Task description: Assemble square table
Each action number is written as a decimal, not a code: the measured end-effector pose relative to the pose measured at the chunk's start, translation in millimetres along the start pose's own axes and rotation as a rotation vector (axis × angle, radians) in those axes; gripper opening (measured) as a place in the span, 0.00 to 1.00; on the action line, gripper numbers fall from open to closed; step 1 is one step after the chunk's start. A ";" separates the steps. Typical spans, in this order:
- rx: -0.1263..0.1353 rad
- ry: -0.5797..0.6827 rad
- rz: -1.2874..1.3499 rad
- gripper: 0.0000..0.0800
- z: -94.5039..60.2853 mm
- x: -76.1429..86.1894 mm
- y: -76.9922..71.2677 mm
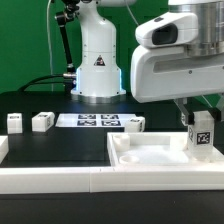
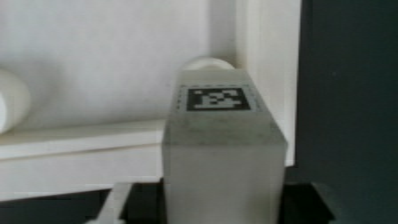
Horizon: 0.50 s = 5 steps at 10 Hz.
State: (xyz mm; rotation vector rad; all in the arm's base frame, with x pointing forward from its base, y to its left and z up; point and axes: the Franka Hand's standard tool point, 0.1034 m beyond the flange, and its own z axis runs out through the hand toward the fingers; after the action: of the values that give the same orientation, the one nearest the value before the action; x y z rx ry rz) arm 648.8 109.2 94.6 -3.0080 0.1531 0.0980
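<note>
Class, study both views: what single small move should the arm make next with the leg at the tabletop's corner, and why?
Probably ease the leg straight down with a slight turn, to seat it in the tabletop. The gripper looks closed on the leg, which stands upright at the corner on the exterior view's right. Whether it is already seated cannot be told.

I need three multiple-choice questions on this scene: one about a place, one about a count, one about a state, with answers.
1. The thin flat white marker board lies: A) on the black work surface; B) in the tool; C) on the green wall.
2. How many small white tagged block legs lie loose? A) one; B) three; C) five.
3. The tool is: A) open, empty; B) shut on a white tagged leg; C) out of view.
Answers: A, it lies flat there; B, three stand apart on the surface; B, the leg sits between its fingers.
</note>
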 end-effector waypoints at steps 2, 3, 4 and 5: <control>-0.001 0.012 0.148 0.36 0.3 0.2 0.7; -0.003 0.015 0.198 0.36 0.5 0.7 1.2; -0.005 0.017 0.279 0.36 0.5 0.9 2.2; -0.006 0.017 0.321 0.36 0.4 1.0 2.4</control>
State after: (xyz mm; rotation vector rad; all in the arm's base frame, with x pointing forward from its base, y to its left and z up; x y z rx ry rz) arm 649.6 106.7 93.8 -2.9624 0.6372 0.1028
